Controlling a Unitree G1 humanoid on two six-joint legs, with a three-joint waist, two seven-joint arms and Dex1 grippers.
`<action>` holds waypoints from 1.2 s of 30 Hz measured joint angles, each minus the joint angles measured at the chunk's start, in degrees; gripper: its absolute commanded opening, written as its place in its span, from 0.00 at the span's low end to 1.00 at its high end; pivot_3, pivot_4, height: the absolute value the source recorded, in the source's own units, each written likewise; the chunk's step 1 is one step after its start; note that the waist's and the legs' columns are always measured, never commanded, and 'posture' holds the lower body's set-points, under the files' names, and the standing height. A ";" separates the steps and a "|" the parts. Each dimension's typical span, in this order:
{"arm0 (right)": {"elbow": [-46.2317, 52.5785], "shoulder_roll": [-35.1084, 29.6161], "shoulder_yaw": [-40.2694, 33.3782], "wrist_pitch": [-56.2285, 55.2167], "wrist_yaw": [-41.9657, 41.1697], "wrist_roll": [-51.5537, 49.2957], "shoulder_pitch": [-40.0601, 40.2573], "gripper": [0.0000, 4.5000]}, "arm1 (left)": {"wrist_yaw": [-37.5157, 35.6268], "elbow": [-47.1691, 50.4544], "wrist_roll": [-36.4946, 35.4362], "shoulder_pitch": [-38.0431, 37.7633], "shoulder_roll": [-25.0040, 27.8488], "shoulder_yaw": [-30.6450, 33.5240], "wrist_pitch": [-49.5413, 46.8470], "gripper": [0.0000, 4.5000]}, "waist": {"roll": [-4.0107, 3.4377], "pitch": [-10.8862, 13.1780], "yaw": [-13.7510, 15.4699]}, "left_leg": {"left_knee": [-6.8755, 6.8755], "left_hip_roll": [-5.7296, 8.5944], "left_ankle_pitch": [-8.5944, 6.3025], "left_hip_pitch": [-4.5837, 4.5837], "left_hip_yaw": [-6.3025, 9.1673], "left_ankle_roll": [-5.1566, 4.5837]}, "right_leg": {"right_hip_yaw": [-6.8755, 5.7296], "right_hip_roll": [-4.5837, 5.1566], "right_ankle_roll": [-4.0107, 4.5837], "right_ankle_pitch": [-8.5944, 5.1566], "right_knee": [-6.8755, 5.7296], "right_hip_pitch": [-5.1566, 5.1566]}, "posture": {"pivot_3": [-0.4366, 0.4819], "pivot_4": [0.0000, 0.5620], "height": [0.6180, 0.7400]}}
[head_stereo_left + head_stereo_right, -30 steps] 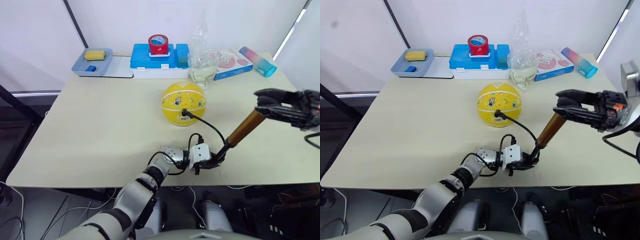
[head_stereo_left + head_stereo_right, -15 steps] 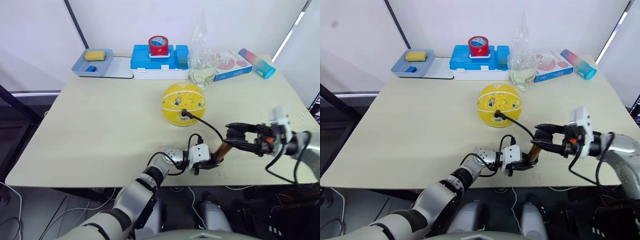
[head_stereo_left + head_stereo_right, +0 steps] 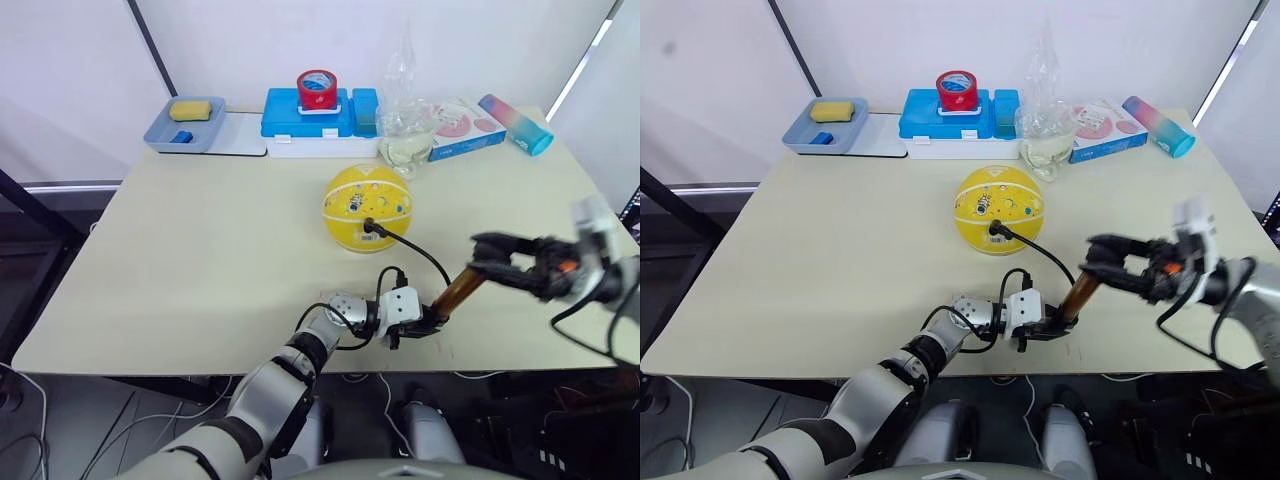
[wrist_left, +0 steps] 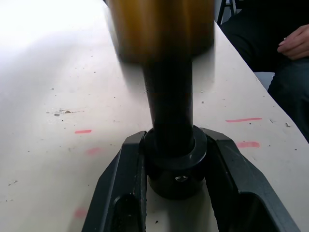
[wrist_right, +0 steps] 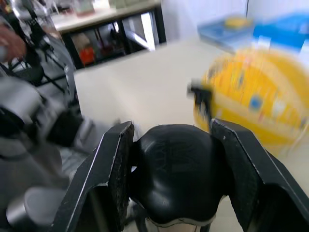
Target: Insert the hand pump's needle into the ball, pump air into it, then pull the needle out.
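The yellow ball (image 3: 367, 207) rests on the table's middle. The needle's black fitting (image 3: 369, 225) sits against the ball's near side, its metal tip hidden. A black hose (image 3: 425, 255) curves from there down to the hand pump (image 3: 456, 289), which tilts up to the right. My left gripper (image 3: 430, 321) is shut on the pump's black bottom end (image 4: 176, 166), low against the table by the near edge. My right gripper (image 3: 486, 254) is shut on the pump's black handle (image 5: 176, 169) at the top of the gold barrel (image 4: 161, 29).
Along the table's far edge stand a blue tray (image 3: 165, 135) with a yellow sponge, a blue box (image 3: 310, 122) carrying a red tape roll (image 3: 317, 88), a clear bag (image 3: 405, 130), a printed carton (image 3: 462, 125) and a pink-blue tube (image 3: 515, 122). A person's hand (image 4: 294, 43) shows beyond the table edge.
My right gripper pushed the handle from high down close to the left gripper, then rose partway again, showing more barrel. Ball, hose fitting and left gripper stayed put.
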State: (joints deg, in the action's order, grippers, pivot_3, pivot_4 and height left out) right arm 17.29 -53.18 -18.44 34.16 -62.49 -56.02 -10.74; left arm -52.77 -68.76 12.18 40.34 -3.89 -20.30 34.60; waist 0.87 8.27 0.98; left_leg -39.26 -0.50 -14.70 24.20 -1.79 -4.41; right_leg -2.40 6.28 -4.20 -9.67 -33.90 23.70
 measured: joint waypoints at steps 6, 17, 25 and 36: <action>0.12 -4.84 -5.49 8.47 1.97 -9.14 -6.59 0.46 | 0.01 -0.02 0.00 -0.02 0.12 0.08 0.00 0.26 | -0.03 0.04 -0.07 | 0.00 -0.01 0.00 0.02 0.00 0.00 | 0.00 0.01 0.00 0.00 -0.02 0.02 | 0.48 0.27 1.00; 0.07 -6.35 -5.66 14.30 4.78 -10.39 -9.41 0.46 | -0.40 0.13 -0.05 0.16 -0.13 0.07 0.02 0.26 | -0.04 0.07 0.09 | -0.03 0.02 0.00 0.42 0.00 -0.01 | -0.01 0.04 0.02 0.02 0.02 0.34 | 0.48 0.27 1.00; 2.15 -0.30 -1.34 6.35 4.39 -1.53 -3.28 0.46 | 0.00 0.05 -0.10 -0.09 0.02 0.21 -0.06 0.26 | 0.02 0.00 -0.06 | -0.08 0.00 0.01 0.28 0.05 -0.01 | -0.04 -0.03 0.00 0.02 -0.03 0.20 | 0.48 0.27 1.00; 0.88 10.31 10.03 -8.45 5.43 14.37 5.40 0.46 | 0.36 0.14 -0.18 -0.19 0.18 0.29 -0.29 0.26 | 0.07 -0.12 -0.13 | -0.10 -0.02 0.01 0.04 0.03 -0.01 | -0.01 -0.10 -0.03 0.01 -0.07 0.07 | 0.48 0.27 1.00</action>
State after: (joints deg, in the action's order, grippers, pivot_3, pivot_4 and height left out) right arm 18.17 -42.87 -8.41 25.71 -57.06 -41.65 -5.33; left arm -52.40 -68.62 12.00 40.15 -3.72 -20.01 34.31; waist 0.94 8.16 0.85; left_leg -39.36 -0.53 -14.69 24.23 -1.76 -4.42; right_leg -2.41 6.18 -4.23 -9.66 -33.97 23.77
